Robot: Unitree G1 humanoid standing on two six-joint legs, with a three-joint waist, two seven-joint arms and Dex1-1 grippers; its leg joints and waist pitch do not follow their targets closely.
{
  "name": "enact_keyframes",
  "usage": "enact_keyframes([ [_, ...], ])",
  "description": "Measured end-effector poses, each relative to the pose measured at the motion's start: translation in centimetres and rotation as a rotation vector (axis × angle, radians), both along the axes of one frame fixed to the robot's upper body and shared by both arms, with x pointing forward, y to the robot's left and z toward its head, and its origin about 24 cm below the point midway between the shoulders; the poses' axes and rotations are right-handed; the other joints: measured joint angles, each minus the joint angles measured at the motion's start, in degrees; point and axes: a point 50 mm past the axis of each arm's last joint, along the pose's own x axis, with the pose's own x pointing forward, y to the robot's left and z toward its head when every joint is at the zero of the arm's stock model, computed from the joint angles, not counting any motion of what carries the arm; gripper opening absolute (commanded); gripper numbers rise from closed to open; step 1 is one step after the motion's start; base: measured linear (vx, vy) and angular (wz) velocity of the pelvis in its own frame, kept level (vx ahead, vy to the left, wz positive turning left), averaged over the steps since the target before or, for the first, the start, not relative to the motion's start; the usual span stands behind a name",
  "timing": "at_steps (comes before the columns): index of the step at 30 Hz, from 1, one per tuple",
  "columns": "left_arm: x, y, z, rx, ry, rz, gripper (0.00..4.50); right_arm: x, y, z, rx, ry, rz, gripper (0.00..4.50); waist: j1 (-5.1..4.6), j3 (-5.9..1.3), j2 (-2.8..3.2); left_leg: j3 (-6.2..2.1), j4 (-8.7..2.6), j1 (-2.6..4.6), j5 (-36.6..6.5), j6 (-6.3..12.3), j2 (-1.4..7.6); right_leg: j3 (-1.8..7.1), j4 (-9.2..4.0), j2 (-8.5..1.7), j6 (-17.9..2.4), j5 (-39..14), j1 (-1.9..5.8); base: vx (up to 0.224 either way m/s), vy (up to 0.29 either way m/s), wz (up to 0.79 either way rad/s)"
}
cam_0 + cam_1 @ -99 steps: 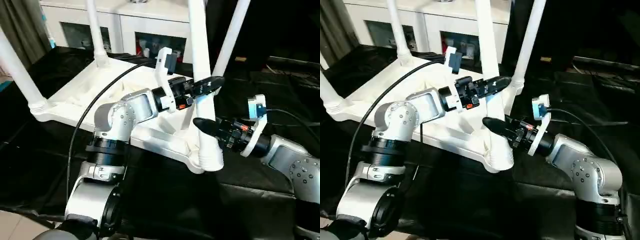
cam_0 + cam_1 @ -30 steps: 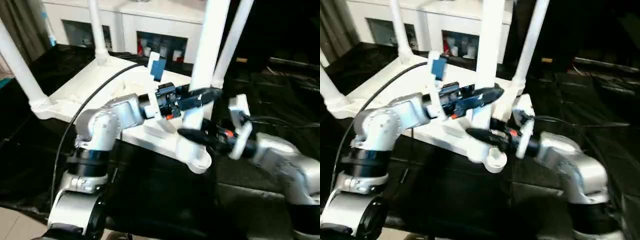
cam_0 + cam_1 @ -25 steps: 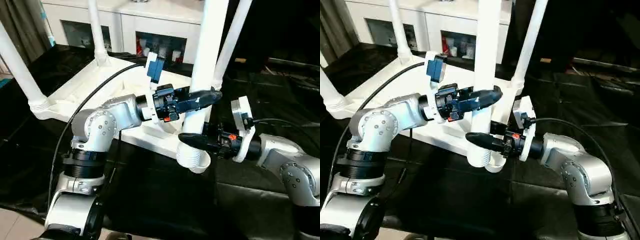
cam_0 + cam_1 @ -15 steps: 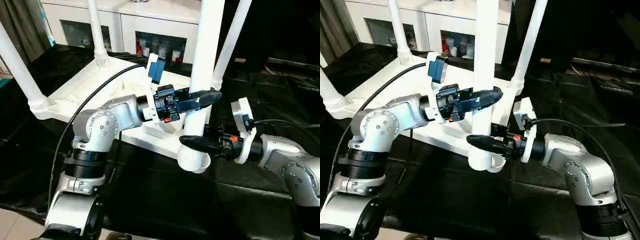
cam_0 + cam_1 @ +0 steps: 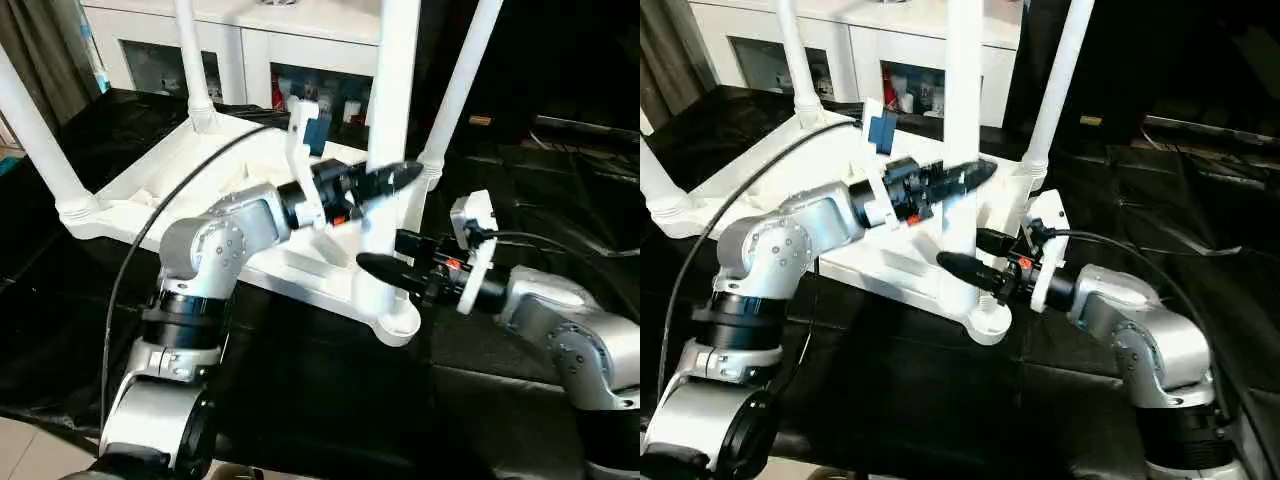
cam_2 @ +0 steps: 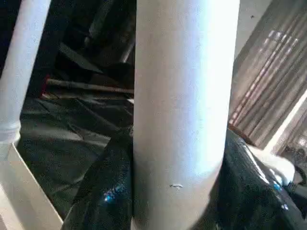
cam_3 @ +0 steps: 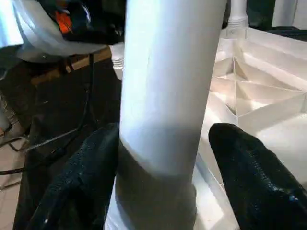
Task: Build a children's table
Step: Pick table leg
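The children's table (image 5: 170,175) lies upside down on black cloth, with three white legs standing up from its corners. The fourth leg (image 5: 390,100) stands upright at the near corner socket (image 5: 397,320). My left gripper (image 5: 395,180) comes in from the left at mid-height. In the left wrist view both black fingers (image 6: 103,191) press against the leg (image 6: 182,120), so it is shut on it. My right gripper (image 5: 385,252) reaches in from the right, lower down. In the right wrist view its fingers (image 7: 254,182) straddle the leg (image 7: 163,96), and one finger stands clear of it.
A white cabinet with glass doors (image 5: 300,45) stands behind the table. The large black-draped table (image 5: 320,400) carries everything. A black cable (image 5: 150,240) arcs over my left arm. A dark curtain (image 5: 40,40) hangs at the far left, and pale floor shows at the lower left.
The near leg's lower end has shifted back onto the corner socket. My right gripper's fingers have spread apart around the leg. My left arm has swung slightly left while still gripping the leg.
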Motion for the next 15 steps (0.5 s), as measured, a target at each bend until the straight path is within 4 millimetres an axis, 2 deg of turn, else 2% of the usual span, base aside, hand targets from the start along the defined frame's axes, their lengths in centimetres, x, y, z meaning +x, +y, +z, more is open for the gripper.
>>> enact_keyframes([
  [6, 0.1, -0.2, 0.0, 0.026, -0.015, 0.043, 1.88, 0.6, 0.1, 0.6, 0.032, 0.031, -0.017, 3.18, 0.02, -0.02, -0.05, 0.00, 0.02, 0.02, 0.02, -0.01, 0.00, 0.00, 0.02, 0.00, -0.01, 0.01, 0.01, 0.000, 0.000, 0.00],
  [11, 0.2, -0.6, -0.2, 0.071, -0.032, 0.093, 1.88, 1.4, 0.7, 0.1, -0.022, 0.054, -0.055, 3.18, -0.10, -0.02, -0.09, -0.01, 0.01, 0.02, 0.03, -0.03, 0.01, 0.00, 0.03, 0.01, 0.00, 0.01, 0.01, 0.000, 0.000, 0.00],
  [13, 0.3, -0.8, -0.2, 0.086, -0.037, 0.111, 1.88, 1.6, 1.2, -0.5, -0.030, 0.074, -0.078, 2.80, -0.09, -0.01, -0.12, -0.01, 0.01, -0.01, 0.03, -0.03, 0.01, 0.00, 0.02, 0.01, 0.00, 0.01, -0.01, 0.000, 0.000, 0.00],
  [15, 0.4, -0.8, -0.3, 0.096, -0.041, 0.141, 1.88, 1.8, 1.4, -0.6, -0.030, 0.083, -0.092, 2.71, -0.09, 0.00, -0.14, 0.00, 0.01, -0.02, 0.03, -0.02, 0.01, 0.00, 0.02, 0.01, 0.00, 0.01, -0.01, 0.000, 0.000, 0.00],
])
